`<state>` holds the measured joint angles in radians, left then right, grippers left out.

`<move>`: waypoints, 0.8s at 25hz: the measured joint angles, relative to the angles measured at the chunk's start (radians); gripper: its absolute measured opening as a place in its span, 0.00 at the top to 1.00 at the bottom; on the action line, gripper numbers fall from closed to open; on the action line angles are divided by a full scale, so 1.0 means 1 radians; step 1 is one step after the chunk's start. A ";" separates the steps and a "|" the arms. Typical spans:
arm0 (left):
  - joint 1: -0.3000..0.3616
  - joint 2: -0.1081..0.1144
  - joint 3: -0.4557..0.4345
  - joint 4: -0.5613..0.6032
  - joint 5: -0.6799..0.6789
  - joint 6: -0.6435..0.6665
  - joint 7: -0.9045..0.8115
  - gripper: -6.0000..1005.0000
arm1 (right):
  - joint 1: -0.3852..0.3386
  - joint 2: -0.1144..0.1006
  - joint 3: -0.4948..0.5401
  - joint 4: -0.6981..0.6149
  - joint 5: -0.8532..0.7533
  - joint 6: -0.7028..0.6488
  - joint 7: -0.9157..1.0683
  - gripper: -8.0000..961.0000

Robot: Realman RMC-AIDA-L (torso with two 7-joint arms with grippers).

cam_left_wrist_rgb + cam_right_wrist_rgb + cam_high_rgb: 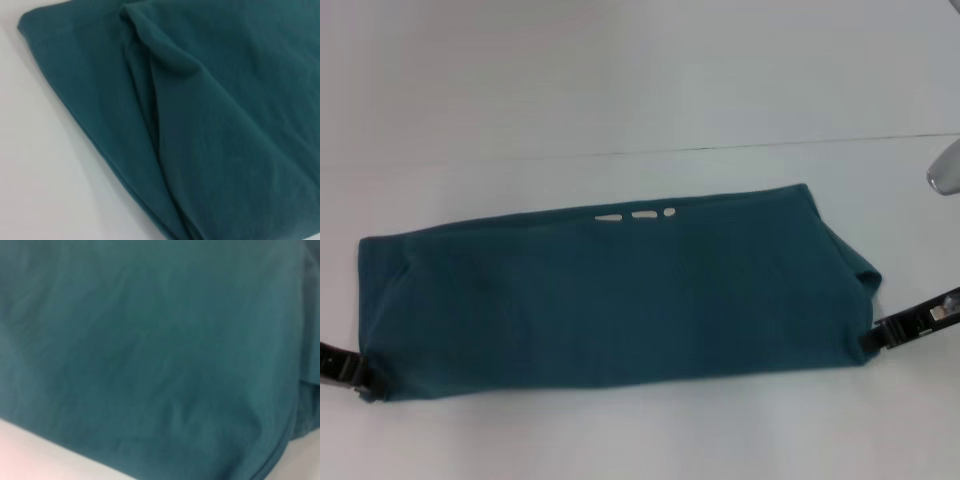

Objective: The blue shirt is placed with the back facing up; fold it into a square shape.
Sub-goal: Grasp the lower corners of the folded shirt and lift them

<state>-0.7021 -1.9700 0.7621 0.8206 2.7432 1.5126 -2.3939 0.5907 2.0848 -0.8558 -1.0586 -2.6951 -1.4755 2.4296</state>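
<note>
Blue shirt (610, 295) lies as a long band; left gripper (365, 378) and right gripper (868, 338) at its near corners, jaws closed. Lift evenly, keep edges aligned.

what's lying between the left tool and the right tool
Only the blue shirt, folded into a long band, spans from the left tool to the right tool in the head view.

left gripper (360, 378) fingers visible at blue shirt's near left corner, lettering mostly folded under
</note>
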 joint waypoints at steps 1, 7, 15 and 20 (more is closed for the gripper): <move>-0.001 0.006 0.000 0.000 -0.004 0.020 0.002 0.94 | 0.000 -0.002 -0.002 -0.016 0.000 -0.031 -0.002 0.98; -0.007 0.034 -0.001 0.001 -0.007 0.146 0.014 0.94 | 0.003 -0.011 -0.041 -0.088 -0.028 -0.208 -0.004 0.96; -0.005 0.043 0.007 0.003 0.009 0.278 0.031 0.94 | 0.007 -0.011 -0.107 -0.101 -0.106 -0.363 -0.016 0.91; 0.001 0.039 0.012 0.003 0.034 0.318 0.038 0.94 | 0.007 -0.004 -0.124 -0.116 -0.142 -0.400 -0.018 0.88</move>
<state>-0.7007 -1.9308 0.7736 0.8240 2.7776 1.8304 -2.3558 0.5981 2.0811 -0.9802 -1.1744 -2.8373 -1.8756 2.4117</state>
